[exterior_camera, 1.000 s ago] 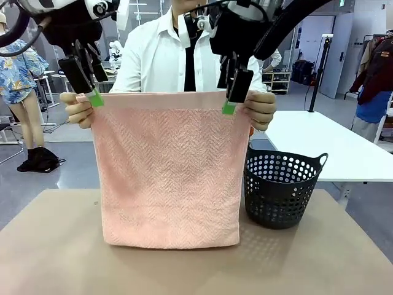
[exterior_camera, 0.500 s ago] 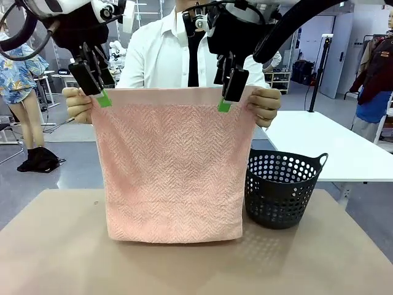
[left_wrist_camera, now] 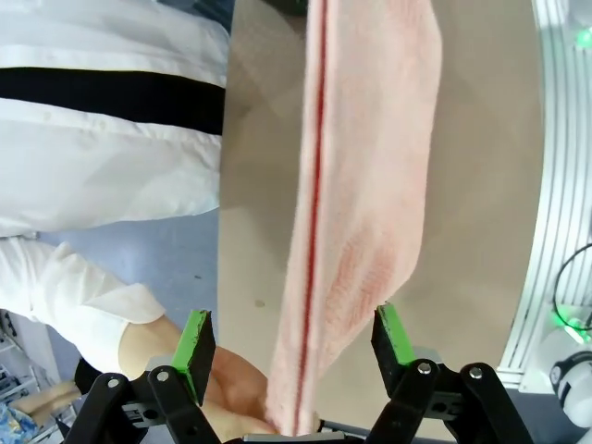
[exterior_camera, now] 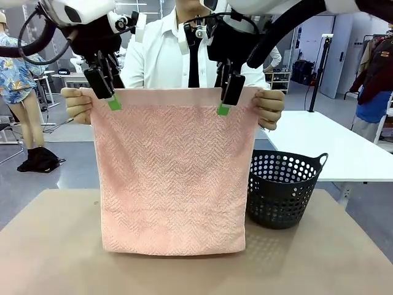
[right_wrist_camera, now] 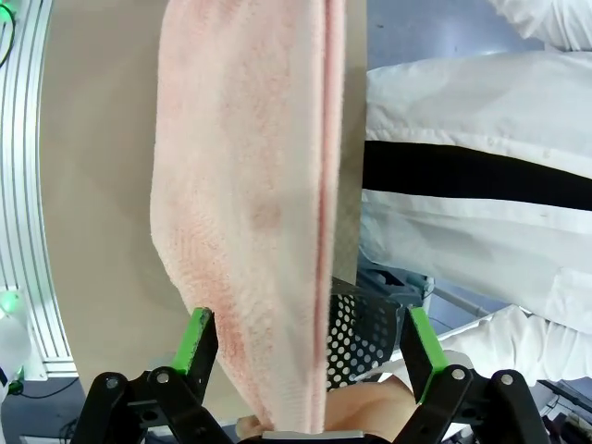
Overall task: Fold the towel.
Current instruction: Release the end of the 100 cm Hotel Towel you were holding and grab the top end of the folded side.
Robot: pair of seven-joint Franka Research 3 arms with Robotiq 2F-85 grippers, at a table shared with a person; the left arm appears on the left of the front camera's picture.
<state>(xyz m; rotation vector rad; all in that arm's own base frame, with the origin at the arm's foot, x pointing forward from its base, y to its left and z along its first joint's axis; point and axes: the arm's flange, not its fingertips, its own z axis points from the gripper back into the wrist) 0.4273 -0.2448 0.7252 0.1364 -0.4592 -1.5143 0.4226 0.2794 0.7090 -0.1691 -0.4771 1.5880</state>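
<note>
A: In the front view, where is the towel (exterior_camera: pixel 172 178)?

B: It hangs as a sheet from the person's hands (exterior_camera: pixel 77 104), which pinch its two top corners. The top hem runs from 9 to 3 o'clock, and the lower edge is down at the table (exterior_camera: pixel 43 252). Whether it touches the table cannot be told. The basket (exterior_camera: pixel 284 190) stands just beside it at 3 o'clock.

A: And the grippers?

B: The left gripper (exterior_camera: pixel 114 103) meets the hem just inside the 9 o'clock corner. The right gripper (exterior_camera: pixel 225 108) meets it just inside the 3 o'clock corner. Each arm is nearest its own corner.

A: What does the left wrist view show?

B: There the towel (left_wrist_camera: pixel 370 176) is seen edge-on, running from 6 to 12 o'clock. It enters the left gripper (left_wrist_camera: pixel 294 338) between wide jaws. One pad is well clear of the cloth and the other is almost at it. A person's hand (left_wrist_camera: pixel 231 388) grips the hem at 7 o'clock.

A: And the right wrist view?

B: It is much the same. The towel (right_wrist_camera: pixel 250 185) passes through the right gripper (right_wrist_camera: pixel 307 340), whose jaws are fully spread and hold nothing. The cloth sits nearer the 9 o'clock pad. By this reading, both need only close across the hem.
</note>
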